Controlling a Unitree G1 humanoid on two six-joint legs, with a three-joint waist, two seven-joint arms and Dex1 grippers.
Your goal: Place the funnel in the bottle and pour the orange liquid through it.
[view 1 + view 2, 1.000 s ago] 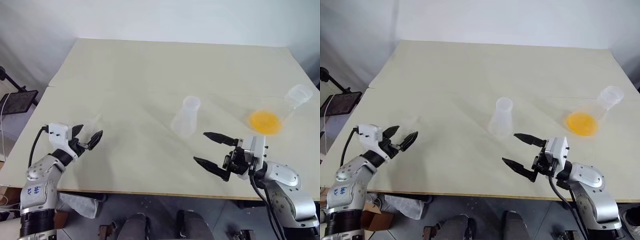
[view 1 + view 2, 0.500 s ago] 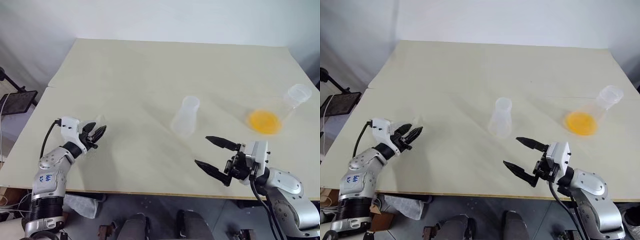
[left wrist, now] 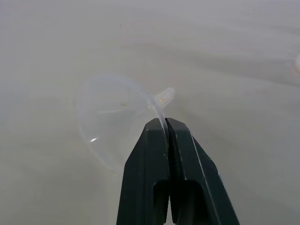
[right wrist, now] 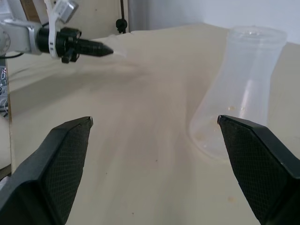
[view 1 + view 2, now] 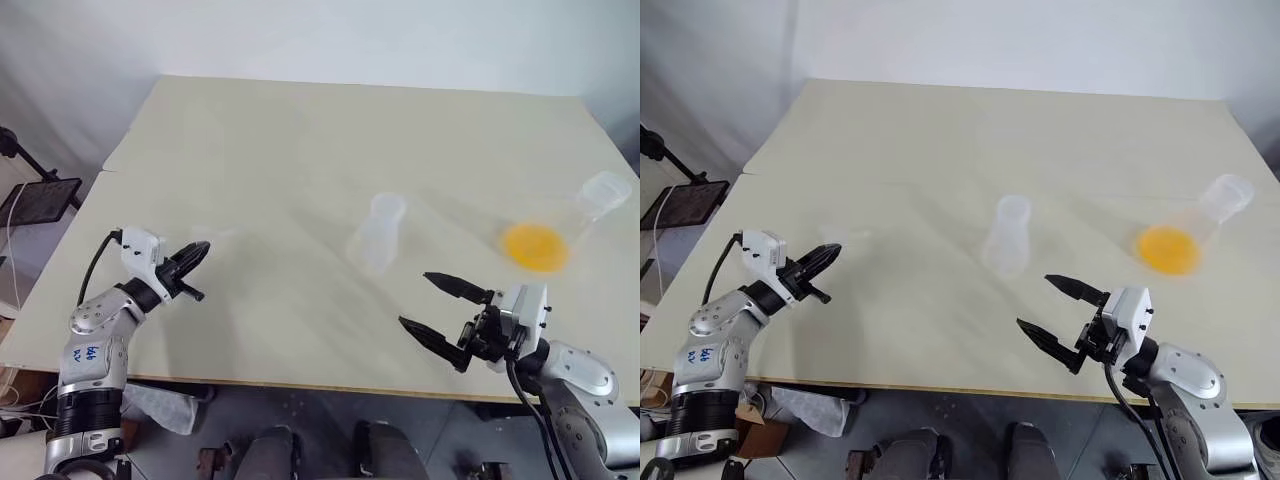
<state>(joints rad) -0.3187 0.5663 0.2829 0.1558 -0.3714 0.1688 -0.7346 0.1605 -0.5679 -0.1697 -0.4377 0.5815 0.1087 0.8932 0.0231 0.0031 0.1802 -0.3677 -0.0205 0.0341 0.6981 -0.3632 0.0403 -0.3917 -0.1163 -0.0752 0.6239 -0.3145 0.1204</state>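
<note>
Funnel is the thing to watch rn: small clear cone, pinched by its rim in the left gripper, fingers clamped tight together w/ the thin plastic edge between them, spout sticking out sideways past the tips. Taking the bottle as landmark, standing upright mid-table w/ its mouth open: funnel + left gripper sit well off to the bottle's left, nearer the table's front edge, and from the left wrist view I can't tell for sure if the cone is touching the tabletop or just above it. The flask w/ the orange liquid pooled in its base is to the bottle's right, well apart from it, and nothing's touching it. Right gripper hangs in front of the bottle and a bit right, towards the front edge, fingers spread wide w/ nothing in them; in the right wrist view the bottle is just ahead of it. So imo we're on step one, funnel grabbed but not placed yet, no pouring started. Next move prob needs the left arm to carry the funnel over to the bottle, tip it so the spout points down, and line it up w/ the mouth. Grip is on a thin rim so it could swivel, go slow. The right one looks free to steady the bottle or go for the flask.
</note>
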